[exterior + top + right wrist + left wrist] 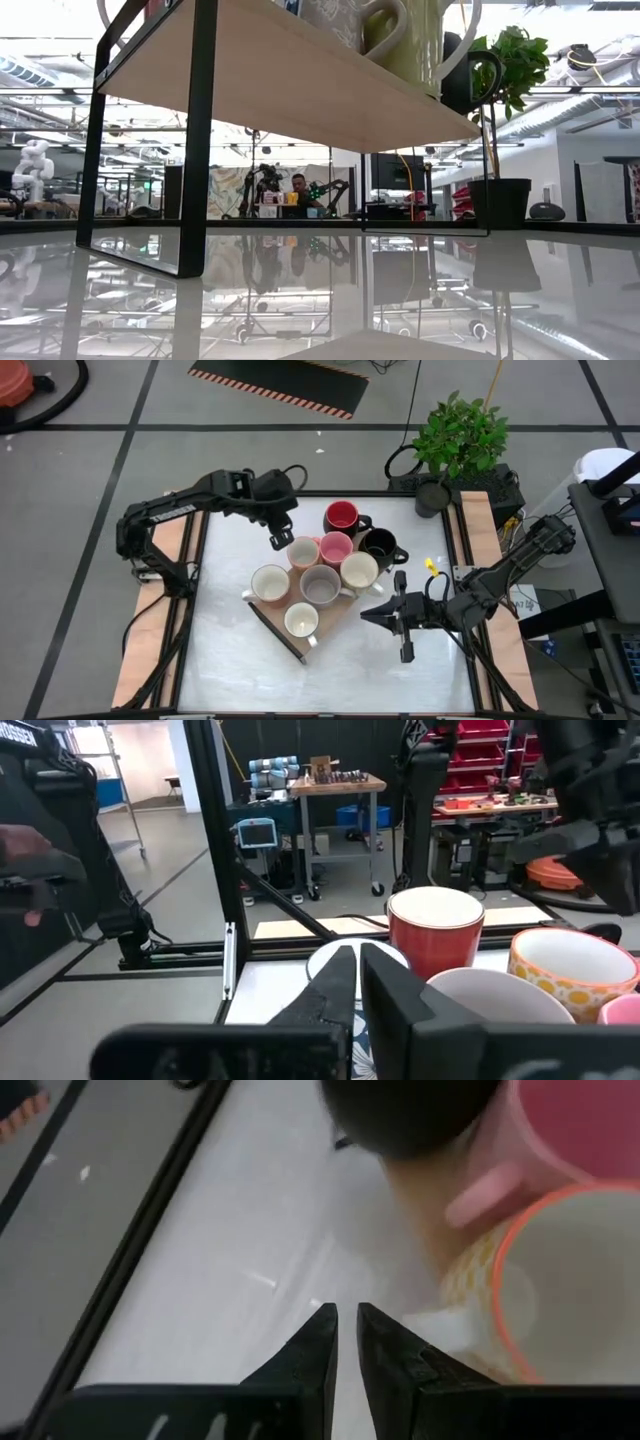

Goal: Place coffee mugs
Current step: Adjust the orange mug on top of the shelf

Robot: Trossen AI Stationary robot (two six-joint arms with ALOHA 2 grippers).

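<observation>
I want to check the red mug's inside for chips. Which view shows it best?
The high view: it looks straight down into the red mug, showing its whole rim and inside. The right wrist view shows a different red mug, white inside. In the left wrist and low views I cannot identify it.

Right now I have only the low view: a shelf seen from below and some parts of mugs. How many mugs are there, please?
Observer: The high view shows eight coffee mugs, close together in the middle of the table.
Operator: Where is the left gripper?
Observer: The left gripper is beside the cream mug with the orange rim. Its fingers are slightly open and hold nothing.
Operator: And the right one?
Observer: The right gripper points toward the white mug at the cluster's edge. It is apart from that mug, shut and empty.
</observation>
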